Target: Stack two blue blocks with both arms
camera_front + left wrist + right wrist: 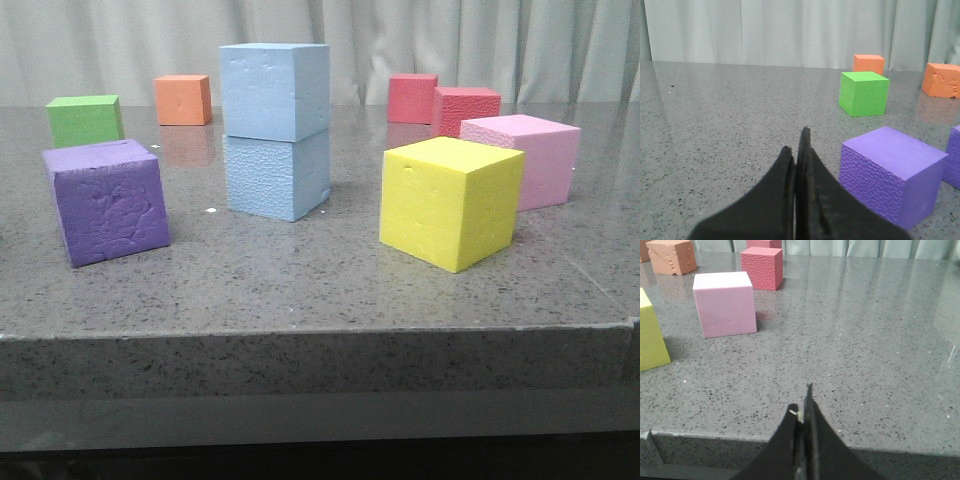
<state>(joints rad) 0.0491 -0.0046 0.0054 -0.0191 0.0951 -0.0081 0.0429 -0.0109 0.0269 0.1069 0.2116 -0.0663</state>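
Two pale blue blocks stand stacked in the middle of the table in the front view: the upper blue block (274,90) rests squarely on the lower blue block (276,175). No gripper touches them and neither arm shows in the front view. My left gripper (796,142) is shut with nothing between its fingers, low over the table beside the purple cube (890,173). My right gripper (802,401) is also shut and empty, hovering at the table's front edge. The blue blocks do not show in either wrist view.
A purple cube (105,202) and a green cube (84,120) sit at left, an orange cube (183,99) at the back. A yellow cube (450,202), a pink cube (528,158) and two red cubes (465,109) stand at right.
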